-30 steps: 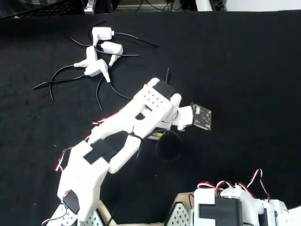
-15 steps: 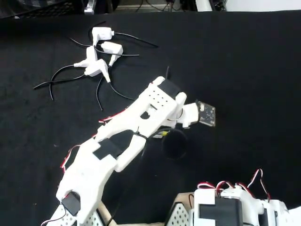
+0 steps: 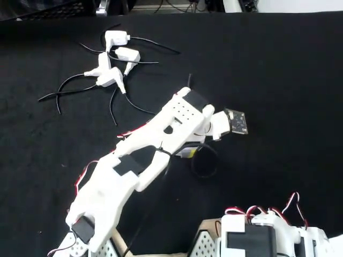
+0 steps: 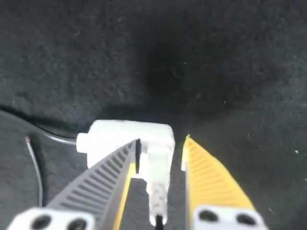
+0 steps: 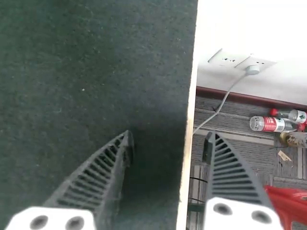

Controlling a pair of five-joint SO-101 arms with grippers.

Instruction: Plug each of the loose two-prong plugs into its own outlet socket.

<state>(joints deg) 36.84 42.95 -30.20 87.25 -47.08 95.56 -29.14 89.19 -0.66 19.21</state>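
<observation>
My left pincer (image 4: 161, 140) straddled the white plastic plug (image 4: 120, 134) over the black cloth table (image 3: 278, 69), my right pincer (image 5: 169, 134) gaping wide at its edge.

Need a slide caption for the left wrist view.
Left gripper straddling a white corded plug over the black table.

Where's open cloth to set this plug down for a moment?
Bare black cloth lies right of the left arm, out to the far edge; set the white plug there. Another free patch sits near left, between that arm and the pile of plugs and cables, which crowds the far left.
</observation>
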